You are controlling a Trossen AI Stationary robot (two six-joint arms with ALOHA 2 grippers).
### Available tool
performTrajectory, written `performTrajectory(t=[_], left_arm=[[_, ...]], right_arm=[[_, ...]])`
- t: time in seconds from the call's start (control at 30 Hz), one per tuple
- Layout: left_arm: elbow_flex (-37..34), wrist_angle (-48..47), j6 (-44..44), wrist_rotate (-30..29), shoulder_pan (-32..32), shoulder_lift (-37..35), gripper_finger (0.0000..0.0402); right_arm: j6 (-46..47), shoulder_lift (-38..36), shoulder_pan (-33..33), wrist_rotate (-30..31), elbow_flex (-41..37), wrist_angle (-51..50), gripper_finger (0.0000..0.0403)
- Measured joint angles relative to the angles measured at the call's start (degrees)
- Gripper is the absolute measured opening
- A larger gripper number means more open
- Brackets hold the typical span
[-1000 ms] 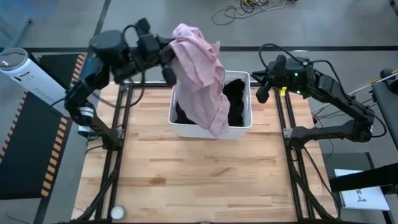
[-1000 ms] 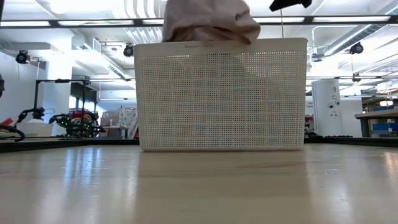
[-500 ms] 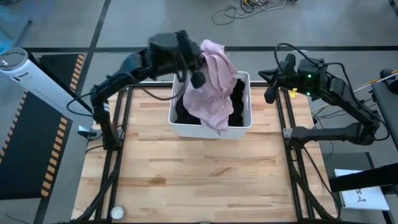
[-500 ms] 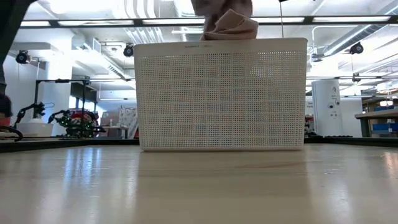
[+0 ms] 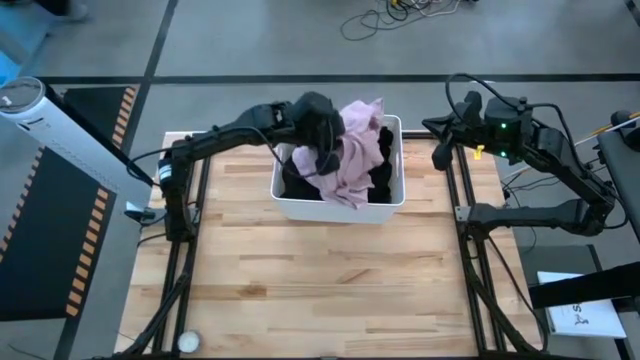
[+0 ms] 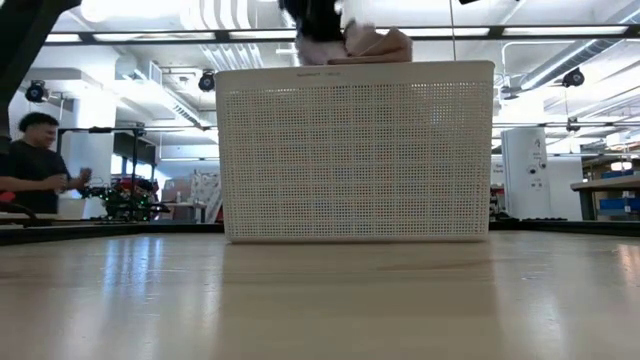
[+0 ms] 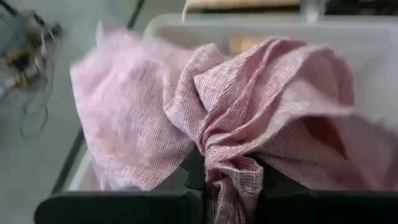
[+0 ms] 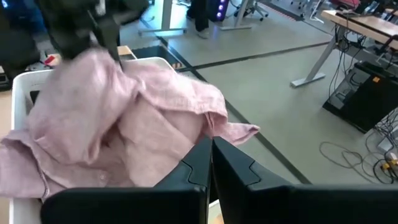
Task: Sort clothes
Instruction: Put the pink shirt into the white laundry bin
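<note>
A white plastic basket (image 5: 392,205) stands at the far middle of the table. A pale pink garment (image 5: 356,150) lies heaped in it on dark clothes (image 5: 386,168), rising above the rim (image 6: 375,45). My left gripper (image 5: 322,135) hangs over the basket's left half, shut on the pink garment (image 7: 143,124). My right gripper (image 5: 441,152) hovers shut with nothing in it, off the basket's right side; its wrist view looks across the pink garment (image 8: 124,118). My left gripper pinches a gathered bunch of the pink garment (image 7: 229,177) between its two fingers, several layers crumpled together. The fingers come slanting down from the table's left. The rest of the garment spreads slack over the dark clothes, its lower end (image 5: 352,198) at the basket's near rim.
Black arm frames (image 5: 190,250) run along both table sides. The wooden table top (image 5: 320,290) stretches in front of the basket. A person (image 6: 35,160) stands in the room beyond the table. A small white round thing (image 5: 188,342) lies at the near left corner.
My left gripper has swung from the far left toward the basket, gone down and tipped its fingers downward. The pink garment, which hung long and spread over the basket's near rim, has sunk into the basket and bunched up. My right gripper has drawn slightly away toward the right edge.
</note>
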Motion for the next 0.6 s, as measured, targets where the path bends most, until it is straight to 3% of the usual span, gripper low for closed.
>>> performTrajectory(t=[0.23,0.6], left_arm=[[-12.6,7.0,-2.0,4.9,2.0,0.0,0.0024],[-28.4,16.2,-4.0,7.0,4.3,-0.2,0.0024]], right_arm=[[0.6,0.3,0.0,0.0,0.0,-0.2,0.0],[1.0,4.0,0.0,-0.5,-1.8,-1.2,0.0]])
